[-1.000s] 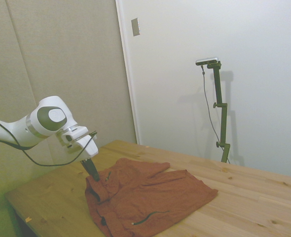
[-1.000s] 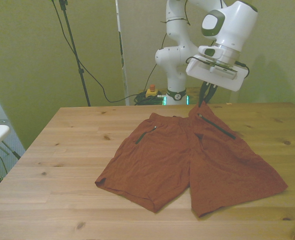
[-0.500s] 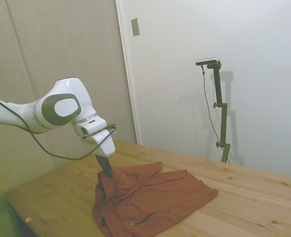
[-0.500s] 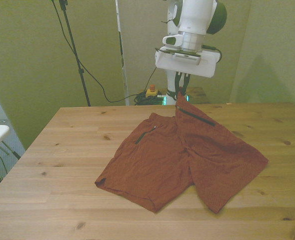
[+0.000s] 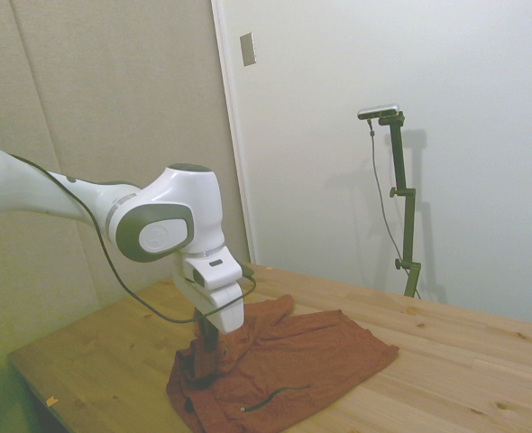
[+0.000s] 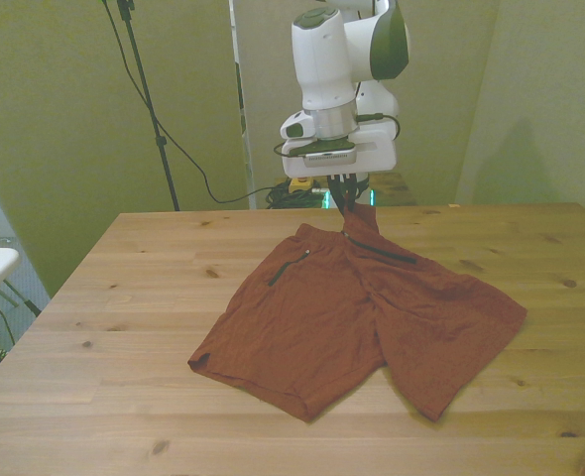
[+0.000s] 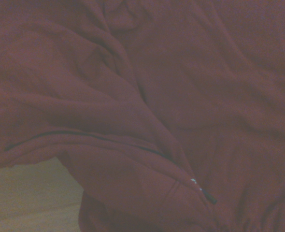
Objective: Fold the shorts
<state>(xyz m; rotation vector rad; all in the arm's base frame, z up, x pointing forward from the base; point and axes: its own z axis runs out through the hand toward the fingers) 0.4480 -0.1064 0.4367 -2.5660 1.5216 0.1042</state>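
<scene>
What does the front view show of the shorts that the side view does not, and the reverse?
Only the front view shows both legs spread flat, the right pocket zip, and the bare table all around. Only the side view shows the gripper from the side, low over the bunched cloth. Both show the shorts pinched at the waist corner and lifted.

this looks like a robotics lab or test room rather than a home. a white robot arm (image 6: 344,59) is mounted behind a plain wooden table (image 6: 124,327), with loose black cables (image 6: 174,139) trailing down a bare greenish wall (image 6: 55,119). the walls are unadorned panels, and a red emergency-stop button (image 6: 299,179) sits by the arm's base.
</scene>
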